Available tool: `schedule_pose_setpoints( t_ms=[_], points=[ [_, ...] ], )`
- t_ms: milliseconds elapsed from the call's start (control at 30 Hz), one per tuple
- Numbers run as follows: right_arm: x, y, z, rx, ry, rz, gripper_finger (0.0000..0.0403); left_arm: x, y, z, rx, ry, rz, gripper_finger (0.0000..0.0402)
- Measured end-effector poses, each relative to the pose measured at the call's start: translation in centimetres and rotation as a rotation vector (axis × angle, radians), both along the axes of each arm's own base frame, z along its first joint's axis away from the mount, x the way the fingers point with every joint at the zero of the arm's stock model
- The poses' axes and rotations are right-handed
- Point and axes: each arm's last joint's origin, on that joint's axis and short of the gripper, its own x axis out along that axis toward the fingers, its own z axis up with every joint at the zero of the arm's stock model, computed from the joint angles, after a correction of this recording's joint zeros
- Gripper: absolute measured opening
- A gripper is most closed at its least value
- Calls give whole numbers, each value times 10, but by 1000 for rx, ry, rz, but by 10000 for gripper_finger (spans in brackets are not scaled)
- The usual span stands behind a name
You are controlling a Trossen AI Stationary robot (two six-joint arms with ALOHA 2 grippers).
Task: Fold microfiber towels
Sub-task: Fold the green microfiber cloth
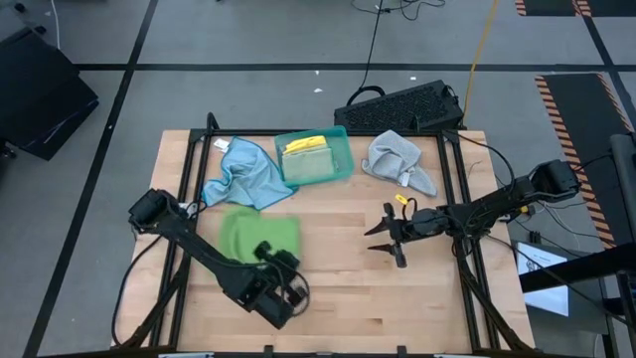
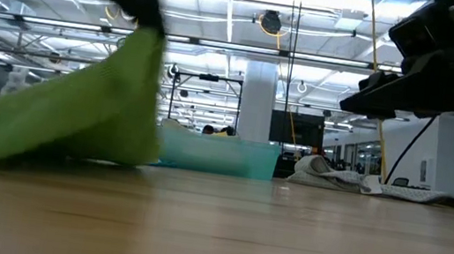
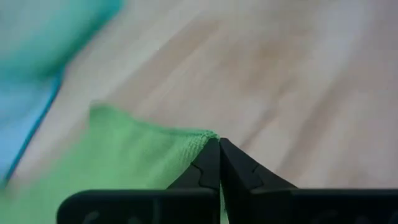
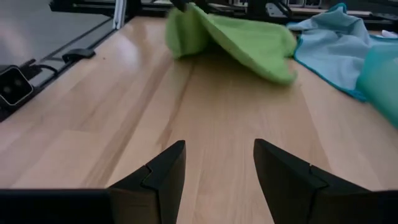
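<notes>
High view: left gripper (image 1: pixel 266 251) holds up the green towel's (image 1: pixel 253 233) near edge, table's left half; right gripper (image 1: pixel 390 237) idles well apart. Left wrist view: jaws pinched shut on the towel's corner, cloth trailing toward the blue towel (image 3: pixel 37 68). Right wrist view: right jaws open, empty.

Wooden table (image 1: pixel 338 298) — bearing green towel (image 1: pixel 243 231), blue towel (image 1: pixel 245 171), grey towel (image 1: pixel 397 159) and teal tray (image 1: pixel 343 149).

Left gripper (image 3: pixel 219 163) raised well above the table, fingers pressed together. Right gripper (image 4: pixel 217 177) hovering mid-table, fingers parted.
</notes>
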Motion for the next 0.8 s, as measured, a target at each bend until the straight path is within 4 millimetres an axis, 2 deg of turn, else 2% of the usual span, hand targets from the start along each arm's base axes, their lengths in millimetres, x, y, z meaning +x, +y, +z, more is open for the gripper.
schedule_pose_setpoints(
  t_ms=[167, 300, 600, 700, 800],
  points=[
    [3, 3, -4, -7, -5, 14, 185, 27, -18, 22, 162, -137, -336, 6],
    [8, 6, -10, -11, -18, 24, 202, 39, -23, 21, 210, -187, -475, 2],
    [14, 10, -28, 29, 45, 55, 253, 33, -11, -24, 122, -90, -402, 4],
    [13, 13, -33, 71, 78, 149, 263, 29, -8, -33, 108, -70, -384, 4],
    [12, 18, -37, 65, 105, 228, 269, 30, -7, -33, 105, -71, -387, 12]
  ],
)
